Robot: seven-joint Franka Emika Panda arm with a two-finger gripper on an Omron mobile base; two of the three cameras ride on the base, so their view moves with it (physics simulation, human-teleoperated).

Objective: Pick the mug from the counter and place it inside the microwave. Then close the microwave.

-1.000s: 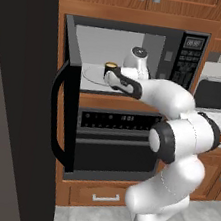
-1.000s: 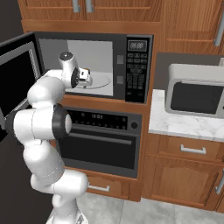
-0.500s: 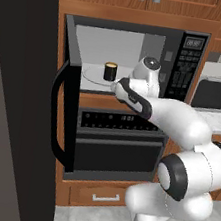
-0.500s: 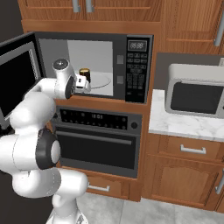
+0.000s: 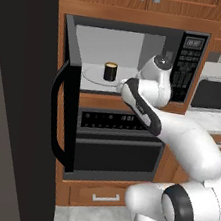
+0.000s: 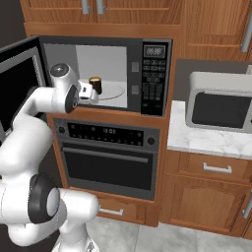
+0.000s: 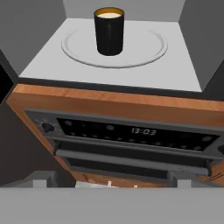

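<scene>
The mug [image 7: 109, 30] stood upright on the turntable [image 7: 144, 52] inside the microwave [image 5: 191, 59], toward twelve o'clock of the spread, empty fingers [image 6: 90, 91], leaving the door [image 5: 63, 115] free to shut.

mug [image 7: 109, 31]: matt black, cream top
microwave [image 5: 191, 54]: glossy black shell, smooth grey interior
cabinets [image 6: 211, 24]: polished brown wood
counter [image 6: 211, 142]: smooth veined marble

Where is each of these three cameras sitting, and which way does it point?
Left base view: behind the arm's left, facing the open microwave; the arm rises lower right.
Right base view: behind its right, same microwave; the arm rises lower left, claw open.
Hand view: on the hand, looking down at the mug on the turntable.
All three share the mug.
</scene>
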